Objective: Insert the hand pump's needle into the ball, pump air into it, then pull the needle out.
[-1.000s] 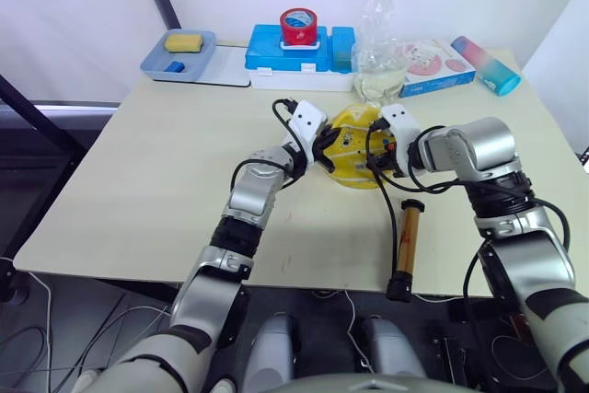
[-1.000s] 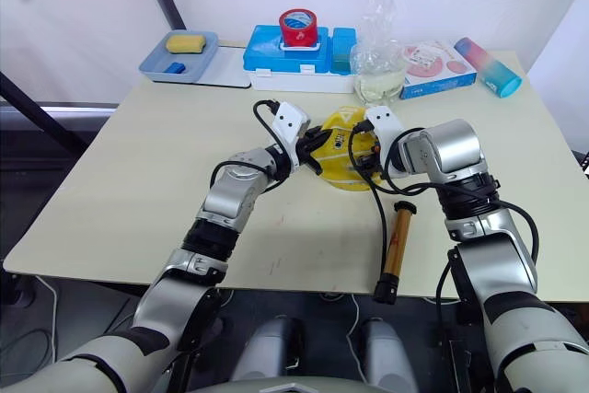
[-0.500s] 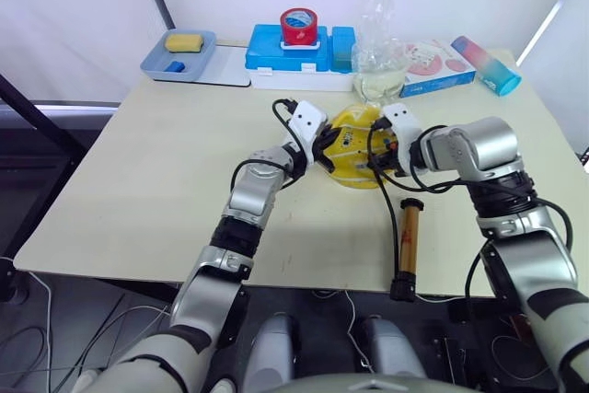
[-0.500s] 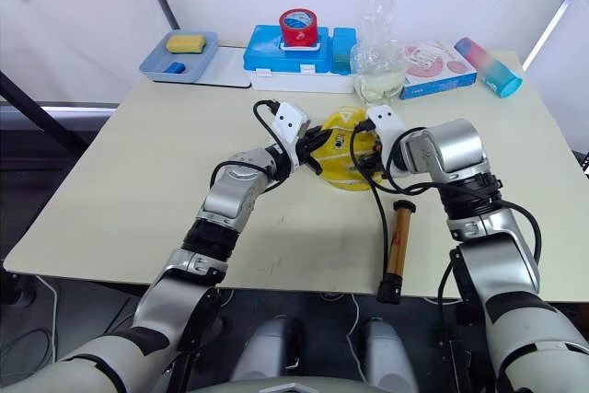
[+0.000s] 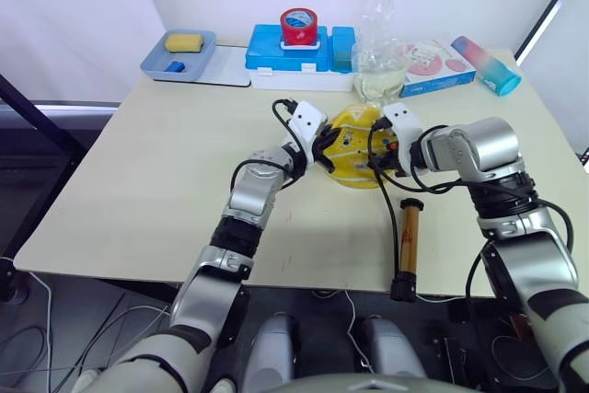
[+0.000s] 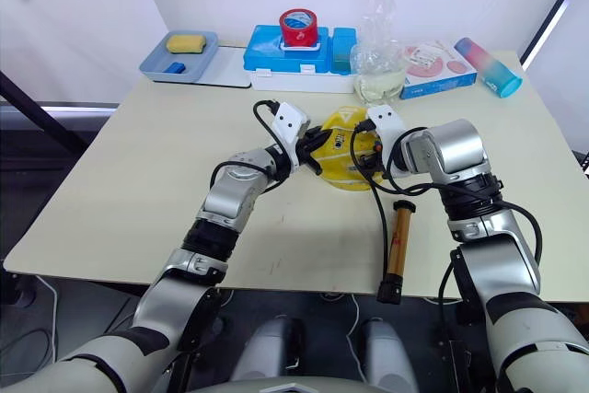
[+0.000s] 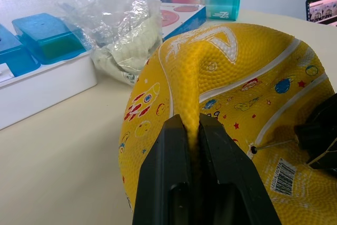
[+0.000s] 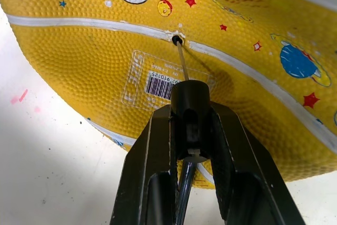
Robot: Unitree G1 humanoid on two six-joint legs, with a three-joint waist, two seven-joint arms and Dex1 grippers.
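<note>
The ball (image 5: 354, 146), yellow, limp and partly flat, lies at the middle of the table. My left gripper (image 7: 192, 122) is shut on a raised fold of the ball's skin. My right gripper (image 8: 190, 111) is shut on the needle's black fitting (image 8: 189, 98). The thin metal needle (image 8: 180, 59) has its tip in the valve hole (image 8: 177, 39) on a white seam, above a barcode label. The hand pump (image 5: 407, 246) lies on the table in front of my right gripper, its T-handle toward the ball, and its black hose (image 5: 394, 218) runs up to the fitting.
Along the back edge stand a blue tray (image 5: 179, 54) with a yellow sponge, a blue box (image 5: 299, 48) topped by a red tape roll, a crumpled clear plastic bag (image 5: 379, 71), a picture box (image 5: 433, 62) and a teal-pink tube (image 5: 486, 64). The pump's near end overhangs the table's front edge.
</note>
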